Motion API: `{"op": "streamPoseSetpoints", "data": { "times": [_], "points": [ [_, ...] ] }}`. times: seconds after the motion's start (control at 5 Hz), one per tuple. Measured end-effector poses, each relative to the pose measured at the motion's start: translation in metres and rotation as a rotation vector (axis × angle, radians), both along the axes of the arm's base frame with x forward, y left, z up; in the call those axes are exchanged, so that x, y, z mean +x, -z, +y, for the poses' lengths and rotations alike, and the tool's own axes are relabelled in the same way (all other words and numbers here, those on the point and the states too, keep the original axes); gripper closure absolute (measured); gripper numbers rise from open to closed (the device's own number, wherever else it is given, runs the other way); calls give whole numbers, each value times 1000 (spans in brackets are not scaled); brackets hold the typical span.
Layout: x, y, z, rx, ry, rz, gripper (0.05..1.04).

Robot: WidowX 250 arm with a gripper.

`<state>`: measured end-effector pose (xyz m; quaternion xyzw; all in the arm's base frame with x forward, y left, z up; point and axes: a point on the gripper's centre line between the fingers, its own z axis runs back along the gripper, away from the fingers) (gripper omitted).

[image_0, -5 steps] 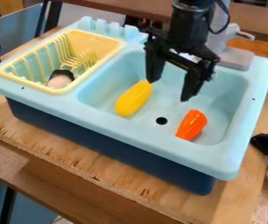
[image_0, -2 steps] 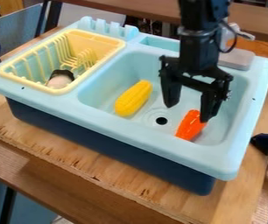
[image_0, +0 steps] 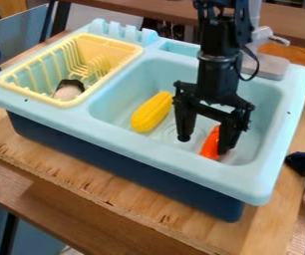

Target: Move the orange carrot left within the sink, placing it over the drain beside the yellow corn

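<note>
Your fingers (image_0: 186,123) are spread wide in the camera view, with the gripper (image_0: 204,145) hanging tips-down over the basin of your light blue toy sink (image_0: 108,102). The orange toy vegetable (image_0: 210,144) lies in that basin, right by the finger on the view's right side, which hides part of it. Honestly can't tell you if they're touching. Your yellow toy corn cob (image_0: 152,112) is in the same basin, off to the view's left of the gripper, lying at a slant and clear of both fingers. Further left you've got the pale yellow dish rack (image_0: 30,94) set into the sink top, with a small whitish toy with a dark end (image_0: 68,92) sitting in it. Behind the arm there's your grey faucet base (image_0: 269,67), and the whole sink sits on a wooden board (image_0: 92,183).
</note>
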<state>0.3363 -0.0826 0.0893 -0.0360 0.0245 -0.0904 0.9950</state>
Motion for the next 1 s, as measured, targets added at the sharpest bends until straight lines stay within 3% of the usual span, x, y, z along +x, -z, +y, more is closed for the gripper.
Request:
{"op": "streamPoseSetpoints", "data": {
  "times": [0.2, 0.4, 0.6, 0.8, 1.0],
  "points": [
    [-3, 16, -8, 11, 20, 47, 84],
    [1, 18, -13, -4, 14, 46, 129],
    [1, 18, -13, -1, -10, 45, 375],
    [-3, 16, -9, 13, -15, 38, 560],
    [-5, 1, -4, 39, -9, 7, 560]
  ]
}}
